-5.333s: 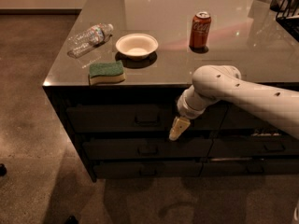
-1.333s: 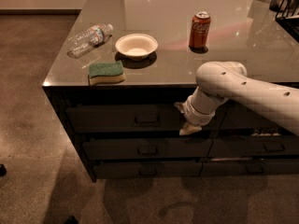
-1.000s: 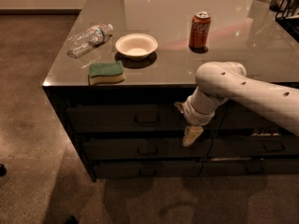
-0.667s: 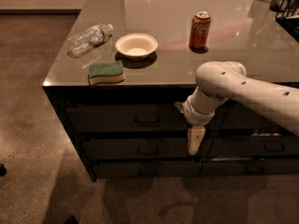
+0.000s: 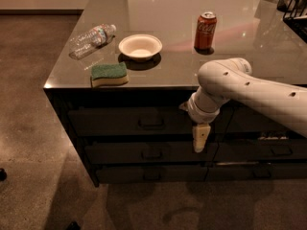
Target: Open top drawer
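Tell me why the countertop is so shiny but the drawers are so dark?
In the camera view, light bounces off the glossy countertop as a pale glare, while the top drawer sits underneath in shadow, nearly black; the pale gripper hangs right of and below its handle and stands out.

A plastic bottle [image 5: 91, 40], white bowl [image 5: 140, 47], green sponge [image 5: 109, 74] and red can [image 5: 205, 31] sit on the countertop [image 5: 177, 66].

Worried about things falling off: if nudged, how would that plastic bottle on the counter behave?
The bottle lies on its side and looks empty, so it would probably roll or skid easily. Its thin clear wall likely dents under a squeeze. The gripper hangs in front of the drawers, well away.
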Motion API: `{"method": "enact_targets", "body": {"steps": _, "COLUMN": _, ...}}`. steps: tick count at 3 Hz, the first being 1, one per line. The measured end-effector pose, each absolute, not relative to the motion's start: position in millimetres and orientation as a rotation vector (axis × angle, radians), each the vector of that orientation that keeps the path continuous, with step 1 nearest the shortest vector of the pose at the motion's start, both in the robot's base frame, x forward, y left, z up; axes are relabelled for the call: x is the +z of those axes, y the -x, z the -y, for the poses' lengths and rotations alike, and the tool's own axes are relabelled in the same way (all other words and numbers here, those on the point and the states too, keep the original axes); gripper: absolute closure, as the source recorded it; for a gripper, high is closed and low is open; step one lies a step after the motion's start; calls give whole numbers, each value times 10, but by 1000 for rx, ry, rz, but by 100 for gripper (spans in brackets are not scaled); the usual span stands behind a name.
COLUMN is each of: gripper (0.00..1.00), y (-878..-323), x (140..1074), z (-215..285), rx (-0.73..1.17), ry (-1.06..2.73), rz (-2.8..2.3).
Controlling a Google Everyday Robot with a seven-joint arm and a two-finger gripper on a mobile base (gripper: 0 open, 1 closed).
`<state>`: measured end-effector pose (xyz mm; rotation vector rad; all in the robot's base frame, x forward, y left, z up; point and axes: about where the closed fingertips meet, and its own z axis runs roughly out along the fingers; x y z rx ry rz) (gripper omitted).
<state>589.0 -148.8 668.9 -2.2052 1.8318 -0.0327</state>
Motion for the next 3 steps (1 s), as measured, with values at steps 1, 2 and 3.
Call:
{"method": "enact_targets", "body": {"steps": 1, "gripper": 0, "y": -6003, "x": 6686, "z": 1578, "rx": -94, "ry": 2168, "rz": -1837}}
{"method": "enact_targets", "body": {"steps": 2, "gripper": 0, "y": -6048, "x": 6643, "z": 1667, "rx": -130, "ry": 2128, "rz": -1846}}
{"method": "enact_targets", "body": {"steps": 3, "gripper": 0, "y": -6125, "x": 6550, "z": 1728, "rx": -160, "ry": 2111, "rz": -1862}}
